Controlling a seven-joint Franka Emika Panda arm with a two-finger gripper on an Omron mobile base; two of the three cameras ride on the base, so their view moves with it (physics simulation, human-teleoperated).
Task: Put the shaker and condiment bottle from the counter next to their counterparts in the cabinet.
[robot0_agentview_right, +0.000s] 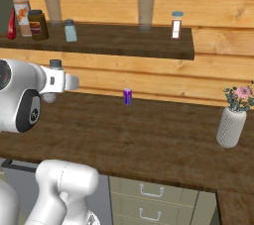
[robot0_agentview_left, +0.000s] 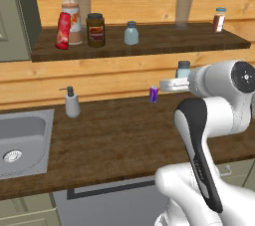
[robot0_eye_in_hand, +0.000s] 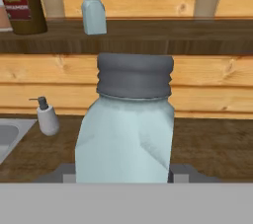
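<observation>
We see the gripper (robot0_eye_in_hand: 122,174) closed on the shaker (robot0_eye_in_hand: 126,134), held upright above the counter (robot0_agentview_left: 114,140). Its counterpart shaker (robot0_agentview_left: 131,33) stands on the cabinet (robot0_agentview_left: 159,41) shelf.

No legible text. The dark brown jar (robot0_eye_in_hand: 20,5) label bears lettering too blurred to read.

A pale blue-grey translucent shaker with a ribbed grey cap (robot0_eye_in_hand: 126,134) stands upright close in front, its base flanked by the two dark finger tips (robot0_eye_in_hand: 179,173) of the gripper (robot0_eye_in_hand: 121,174), which sit tight against its sides. Behind it runs the dark brown wood-grain counter (robot0_eye_in_hand: 212,144), with a white pump dispenser (robot0_eye_in_hand: 47,117) to the left beside the corner of a steel sink (robot0_eye_in_hand: 9,136). Above, on the dark wooden shelf board (robot0_eye_in_hand: 148,35) against light pine planks, stand a second pale grey-capped shaker (robot0_eye_in_hand: 93,12) and, at the left edge, a dark brown jar (robot0_eye_in_hand: 21,6).
</observation>
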